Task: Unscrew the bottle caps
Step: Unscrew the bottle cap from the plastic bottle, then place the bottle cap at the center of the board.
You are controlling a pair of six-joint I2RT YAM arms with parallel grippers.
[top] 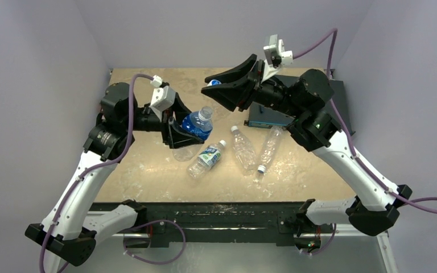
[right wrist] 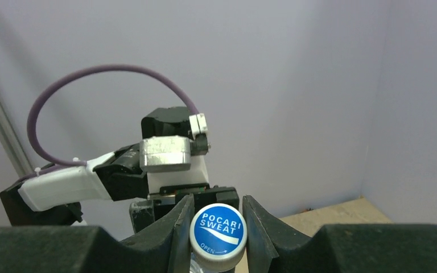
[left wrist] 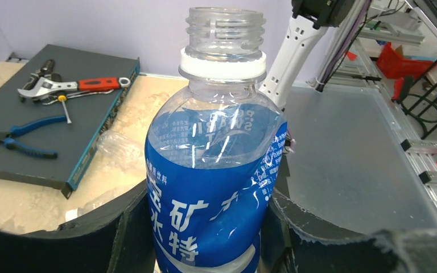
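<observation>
Left wrist view: my left gripper (left wrist: 207, 239) is clamped on the blue-labelled bottle (left wrist: 216, 170), whose ribbed, threaded neck stands bare above a white ring. My right gripper (right wrist: 217, 219) pinches the round, glossy blue cap (right wrist: 217, 230), raised over the far side of the table. Three clear, crinkled bottles (top: 243, 149) lie on the scuffed beige table (top: 142, 170). A flat dark case (left wrist: 85, 131) carries metal tools. The pale lavender walls (top: 216, 28) are smooth.

Pairs white shells on the long links of the left arm (top: 85, 176) and right arm (top: 347, 165) with black joint housings. Loops purple cables (top: 427, 205) along the frame's sides. Ends in broad black fingers (right wrist: 341, 250), rough-edged. Carries white wrist mounts (top: 162, 98). Shows a small green light (top: 317, 120) right of centre.
</observation>
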